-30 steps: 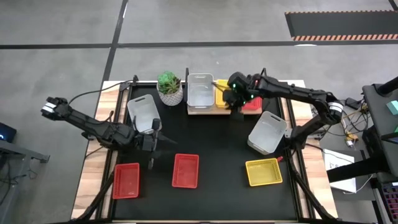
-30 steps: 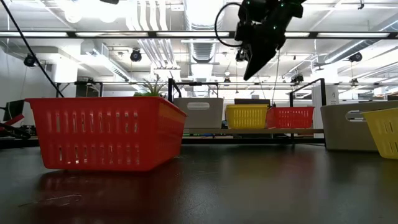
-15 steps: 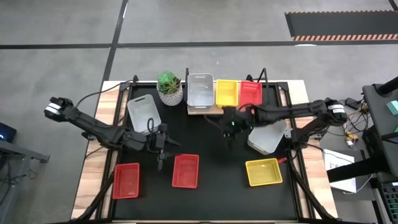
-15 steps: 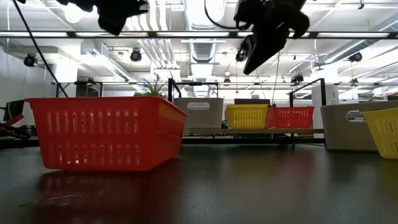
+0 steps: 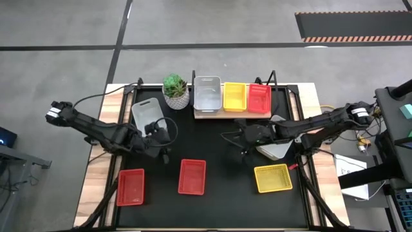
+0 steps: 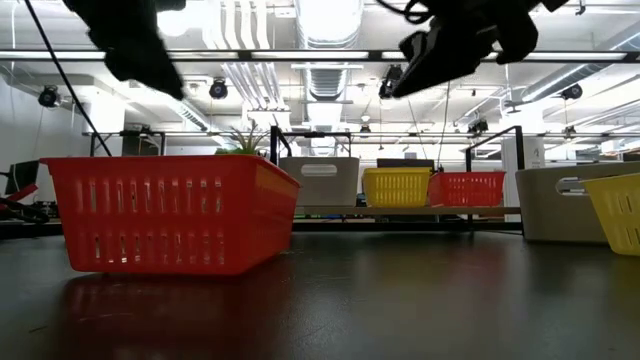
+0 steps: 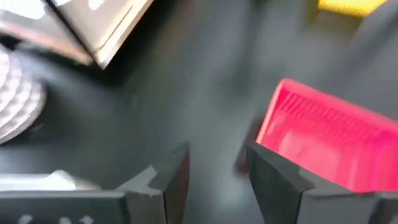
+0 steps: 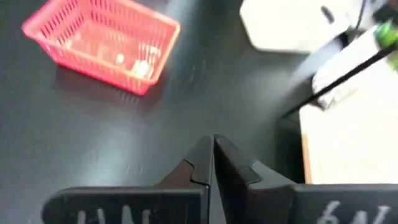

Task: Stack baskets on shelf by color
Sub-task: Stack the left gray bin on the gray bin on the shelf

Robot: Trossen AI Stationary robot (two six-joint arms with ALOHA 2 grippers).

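Observation:
The shelf [image 5: 222, 114] at the far edge carries one white basket [image 5: 207, 93], one yellow basket [image 5: 234, 96] and one red basket [image 5: 259, 98], side by side. On the black mat lie two red baskets [image 5: 131, 187] [image 5: 192, 176], a yellow basket [image 5: 273, 178] and two white baskets [image 5: 147, 113] [image 5: 278, 144]. My left gripper [image 5: 163, 148] hovers open beside the near end of the left white basket; its wrist view shows a red basket [image 7: 329, 146] ahead. My right gripper [image 8: 213, 155] is shut and empty over the mat's middle [image 5: 243, 138], next to the right white basket.
A white pot with a green plant [image 5: 175, 91] stands left of the shelf. Black uprights [image 5: 273, 78] rise at the shelf's ends. The right arm lies across the right white basket. Open mat [image 5: 219, 145] lies between the two grippers.
My right gripper has drawn back from the yellow basket on the shelf toward the near edge and now hangs over the mat's middle. That yellow basket stays on the shelf. My left gripper has swung a little toward the middle red basket and back.

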